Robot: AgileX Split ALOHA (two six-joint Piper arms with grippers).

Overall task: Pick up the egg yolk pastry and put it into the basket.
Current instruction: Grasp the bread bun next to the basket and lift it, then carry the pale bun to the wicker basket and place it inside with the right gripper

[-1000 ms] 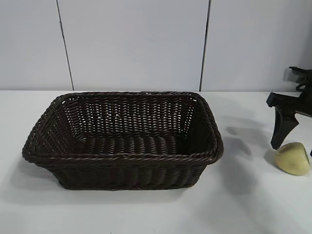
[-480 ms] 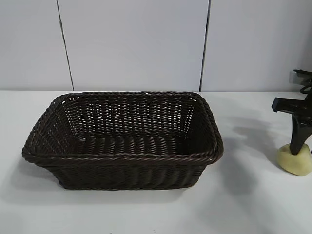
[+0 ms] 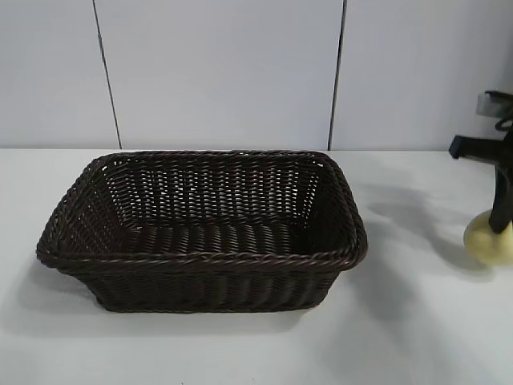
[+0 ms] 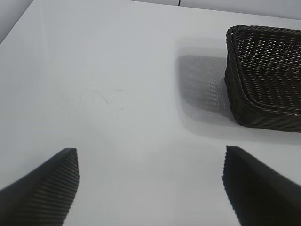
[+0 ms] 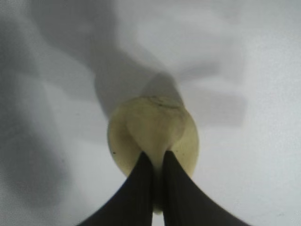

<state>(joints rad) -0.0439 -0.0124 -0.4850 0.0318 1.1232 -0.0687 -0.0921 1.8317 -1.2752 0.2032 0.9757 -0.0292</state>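
The egg yolk pastry (image 3: 486, 239), a small pale yellow lump, hangs just above the white table at the far right, well right of the basket (image 3: 200, 258). My right gripper (image 3: 502, 220) comes down onto it from above. In the right wrist view the gripper (image 5: 157, 157) is shut on the raised top of the pastry (image 5: 153, 123), whose shadow lies on the table beyond. The dark woven basket stands mid-table and holds nothing. My left gripper (image 4: 150, 157) is open and empty over bare table, with a corner of the basket (image 4: 263, 75) ahead of it.
A white table (image 3: 417, 337) carries everything. A pale panelled wall (image 3: 240, 72) closes off the back. The right arm is cut off by the exterior view's right edge. The left arm is out of the exterior view.
My right gripper dropped onto the pastry, closed on it, and has lifted it a little off the table. The basket has not moved.
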